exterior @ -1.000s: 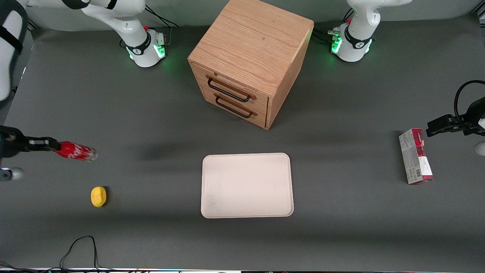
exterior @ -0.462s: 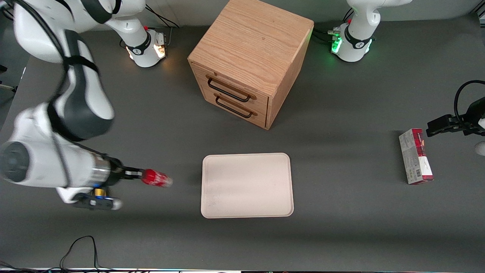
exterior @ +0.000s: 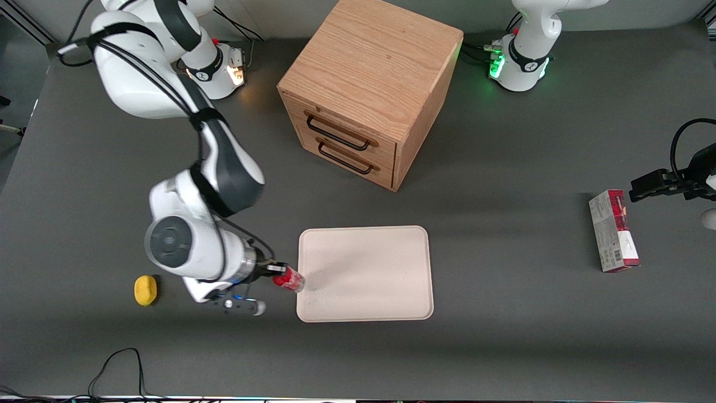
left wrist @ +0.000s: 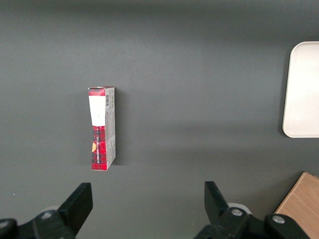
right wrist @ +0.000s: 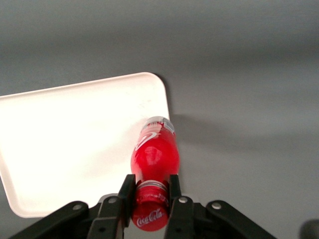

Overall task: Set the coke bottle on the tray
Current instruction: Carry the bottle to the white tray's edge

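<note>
My right gripper (exterior: 278, 273) is shut on the neck of the coke bottle (exterior: 289, 280), a small red bottle with a red cap and a clear base. It holds the bottle tilted above the edge of the cream-white tray (exterior: 369, 268), at the tray's end toward the working arm. In the right wrist view the gripper (right wrist: 150, 191) clamps just under the cap. The bottle (right wrist: 154, 152) reaches over the tray's edge. The tray holds nothing.
A yellow lemon (exterior: 145, 290) lies on the table toward the working arm's end. A wooden drawer cabinet (exterior: 366, 89) stands farther from the front camera than the tray. A red-and-white carton (exterior: 613, 230) lies toward the parked arm's end; it shows in the left wrist view (left wrist: 102, 127).
My right arm has swept from the working arm's end of the table toward the tray, carrying the coke bottle. The bottle now hangs over the tray's edge.
</note>
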Controlling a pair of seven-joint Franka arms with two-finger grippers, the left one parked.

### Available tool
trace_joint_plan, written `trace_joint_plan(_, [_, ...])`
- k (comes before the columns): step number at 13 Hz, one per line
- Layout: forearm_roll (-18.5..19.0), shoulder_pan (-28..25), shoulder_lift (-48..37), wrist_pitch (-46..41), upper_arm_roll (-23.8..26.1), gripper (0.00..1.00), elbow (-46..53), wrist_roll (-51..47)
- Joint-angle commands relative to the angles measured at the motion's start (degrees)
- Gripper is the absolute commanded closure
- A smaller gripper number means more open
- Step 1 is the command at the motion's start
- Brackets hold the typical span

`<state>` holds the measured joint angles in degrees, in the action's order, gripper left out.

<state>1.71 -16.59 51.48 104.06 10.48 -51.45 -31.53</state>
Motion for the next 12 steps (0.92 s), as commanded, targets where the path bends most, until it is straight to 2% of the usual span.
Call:
trace_joint_plan(1, [1.5,-1.2,3.4,3.0,-0.4,1.00,4.1,-1.8])
trace_joint_plan(3, [4.0,-2.1,4.3,4.0,-0.4,1.00,4.2,-3.9])
trace_joint_plan(9, [4.4,-2.5,4.5,4.2,-0.4,1.00,4.1,-4.3])
trace_joint_plan(10, [4.4,-2.4,4.5,4.3,-0.4,0.44,4.1,-4.0])
trace_joint_plan(11, [5.1,-2.6,4.4,4.3,-0.3,0.00,4.0,-4.0])
trace_joint_plan(12, [5.8,-2.5,4.2,4.3,-0.2,0.00,4.0,-4.2])
